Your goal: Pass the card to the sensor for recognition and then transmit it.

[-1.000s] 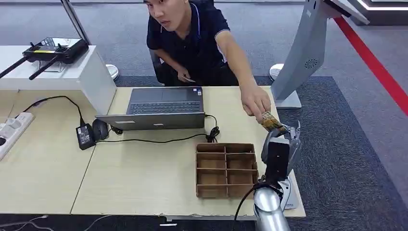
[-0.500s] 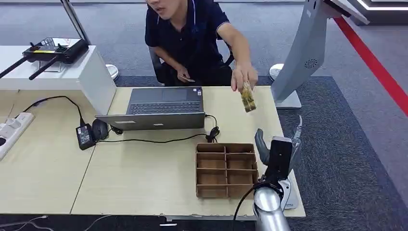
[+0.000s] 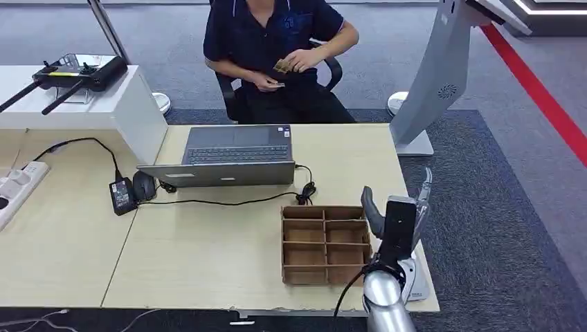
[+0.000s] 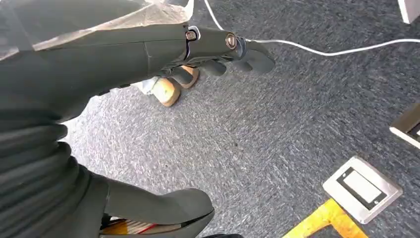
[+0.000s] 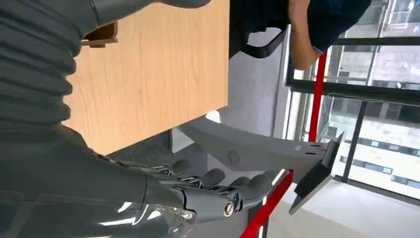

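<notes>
- The right hand (image 3: 396, 211) is raised above the right edge of the surface (image 3: 208, 256), beside the tray (image 3: 324, 243); its fingers (image 5: 218, 184) are spread apart and hold nothing.
- The card (image 3: 282, 66) is in the fingers of the person (image 3: 277, 41), who sits in a chair beyond the far edge of the surface, well apart from the right hand.
- The left hand (image 4: 148, 54) hangs over grey carpet (image 4: 277, 129), fingers loosely apart, with nothing between them.
- A laptop (image 3: 232, 153) lies open on the surface, with a cable (image 3: 221, 202) running in front of it toward the tray.
- The tray is brown, split into compartments, with nothing visible inside them.
- A grey kiosk stand (image 3: 443, 69) rises from the floor by the far right corner of the surface.
</notes>
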Motion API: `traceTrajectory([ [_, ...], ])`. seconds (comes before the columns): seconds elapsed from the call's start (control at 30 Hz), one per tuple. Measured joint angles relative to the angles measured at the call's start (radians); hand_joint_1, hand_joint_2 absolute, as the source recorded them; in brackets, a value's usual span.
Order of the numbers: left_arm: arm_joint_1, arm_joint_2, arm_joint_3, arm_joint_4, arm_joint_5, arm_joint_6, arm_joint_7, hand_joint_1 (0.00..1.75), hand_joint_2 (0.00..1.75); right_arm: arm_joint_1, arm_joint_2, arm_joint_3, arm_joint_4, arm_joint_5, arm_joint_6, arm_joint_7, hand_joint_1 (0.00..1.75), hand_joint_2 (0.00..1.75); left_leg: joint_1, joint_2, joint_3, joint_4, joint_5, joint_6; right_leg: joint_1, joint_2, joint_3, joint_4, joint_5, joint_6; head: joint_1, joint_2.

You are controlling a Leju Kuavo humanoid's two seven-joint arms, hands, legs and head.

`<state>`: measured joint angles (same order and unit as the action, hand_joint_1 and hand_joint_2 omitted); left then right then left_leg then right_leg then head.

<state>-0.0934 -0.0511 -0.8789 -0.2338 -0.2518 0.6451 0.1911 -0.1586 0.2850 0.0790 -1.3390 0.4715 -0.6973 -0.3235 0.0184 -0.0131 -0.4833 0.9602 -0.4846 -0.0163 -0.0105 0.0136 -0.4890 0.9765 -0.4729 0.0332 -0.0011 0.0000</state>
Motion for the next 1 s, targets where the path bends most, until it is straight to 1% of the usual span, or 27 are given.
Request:
traceTrajectory([
  [0.27, 0.0, 0.001, 0.0, 0.0, 0.012, 0.002, 0.0, 0.0, 1.75, 0.036, -0.01, 0.032, -0.027, 0.005, 0.0, 0.054, 0.0, 1.75, 0.0, 0.0, 0.0, 0.0, 0.0, 0.0, 0.0, 0.0, 0.0, 0.0, 0.0, 0.0, 0.0, 0.0],
  [0.47, 0.0, 0.003, 0.0, 0.0, 0.024, 0.006, -0.002, 0.0, 1.75, 0.054, -0.032, 0.07, -0.06, -0.013, 0.0, 0.105, 0.0, 1.75, 0.0, 0.0, 0.0, 0.0, 0.0, 0.0, 0.0, 0.0, 0.0, 0.0, 0.0, 0.0, 0.0, 0.0],
  [1.0, 0.0, 0.009, 0.0, 0.0, 0.028, 0.009, -0.003, 0.0, 1.75, 0.067, -0.079, 0.126, -0.124, -0.011, 0.0, 0.146, 0.0, 1.75, 0.0, 0.0, 0.0, 0.0, 0.0, 0.0, 0.0, 0.0, 0.0, 0.0, 0.0, 0.0, 0.0, 0.0],
])
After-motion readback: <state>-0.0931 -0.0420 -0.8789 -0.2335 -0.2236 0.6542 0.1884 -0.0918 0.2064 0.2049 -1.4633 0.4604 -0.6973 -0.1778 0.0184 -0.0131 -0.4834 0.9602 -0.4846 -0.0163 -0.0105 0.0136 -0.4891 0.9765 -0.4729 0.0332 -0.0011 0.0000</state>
